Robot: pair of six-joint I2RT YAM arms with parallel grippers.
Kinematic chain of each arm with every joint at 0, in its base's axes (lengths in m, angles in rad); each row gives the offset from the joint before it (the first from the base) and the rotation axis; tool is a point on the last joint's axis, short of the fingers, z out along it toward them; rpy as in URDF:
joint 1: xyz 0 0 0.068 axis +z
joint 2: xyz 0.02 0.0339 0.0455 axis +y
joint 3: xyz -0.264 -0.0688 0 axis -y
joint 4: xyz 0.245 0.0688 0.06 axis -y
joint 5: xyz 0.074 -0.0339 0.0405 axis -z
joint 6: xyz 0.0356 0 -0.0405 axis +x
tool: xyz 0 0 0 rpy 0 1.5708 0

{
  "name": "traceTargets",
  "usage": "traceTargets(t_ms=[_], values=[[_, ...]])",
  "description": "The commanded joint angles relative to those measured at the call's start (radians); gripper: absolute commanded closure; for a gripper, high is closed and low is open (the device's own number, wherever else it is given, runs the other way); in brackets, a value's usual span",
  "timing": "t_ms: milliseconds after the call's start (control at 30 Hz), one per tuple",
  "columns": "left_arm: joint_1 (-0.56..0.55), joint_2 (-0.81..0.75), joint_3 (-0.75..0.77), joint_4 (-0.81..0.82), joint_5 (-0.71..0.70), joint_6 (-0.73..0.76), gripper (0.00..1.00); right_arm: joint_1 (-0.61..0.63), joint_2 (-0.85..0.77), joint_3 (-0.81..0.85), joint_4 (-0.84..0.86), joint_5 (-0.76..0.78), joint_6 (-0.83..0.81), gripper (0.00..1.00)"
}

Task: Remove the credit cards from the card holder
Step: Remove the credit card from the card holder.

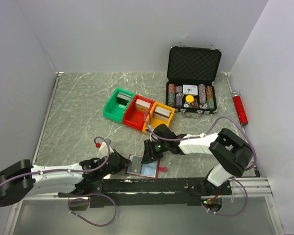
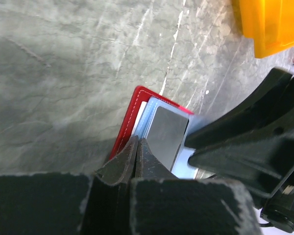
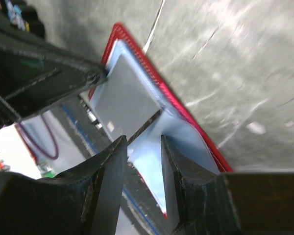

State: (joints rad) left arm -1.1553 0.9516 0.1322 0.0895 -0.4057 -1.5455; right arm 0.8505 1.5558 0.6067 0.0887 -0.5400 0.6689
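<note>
The dark-red card holder (image 1: 129, 163) lies open flat near the table's front edge, between the two arms. A grey credit card lies in its pale blue clear sleeves. In the left wrist view my left gripper (image 2: 137, 142) is shut, its tips resting on the holder's left side beside the grey card (image 2: 165, 132) and the red rim (image 2: 129, 122). My right gripper (image 3: 143, 142) is open just above the holder's right half. A pale blue sleeve (image 3: 152, 166) shows between its fingers, which do not hold it. The grey card (image 3: 125, 100) lies beyond them.
Green (image 1: 116, 105), red (image 1: 138, 113) and yellow (image 1: 159, 116) bins holding card decks stand mid-table. An open black chip case (image 1: 192, 81) is at the back right. A red tool (image 1: 240, 108) lies by the right wall. A black rail (image 1: 157, 185) runs along the front edge.
</note>
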Motion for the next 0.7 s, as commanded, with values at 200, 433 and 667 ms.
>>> traceTargets(t_ms=[200, 433, 667], values=[[-0.004, -0.065, -0.02, -0.24, -0.048, 0.005, 0.99, -0.05, 0.058, 0.133, -0.187, 0.161, -0.169, 0.58], [-0.004, -0.094, -0.011, -0.241, -0.05, 0.03, 0.99, -0.048, -0.069, 0.163, -0.294, 0.258, -0.227, 0.57], [-0.004, -0.12, -0.019, -0.251, -0.056, 0.021, 0.99, 0.082, -0.25, 0.137, -0.317, 0.213, -0.264, 0.57]])
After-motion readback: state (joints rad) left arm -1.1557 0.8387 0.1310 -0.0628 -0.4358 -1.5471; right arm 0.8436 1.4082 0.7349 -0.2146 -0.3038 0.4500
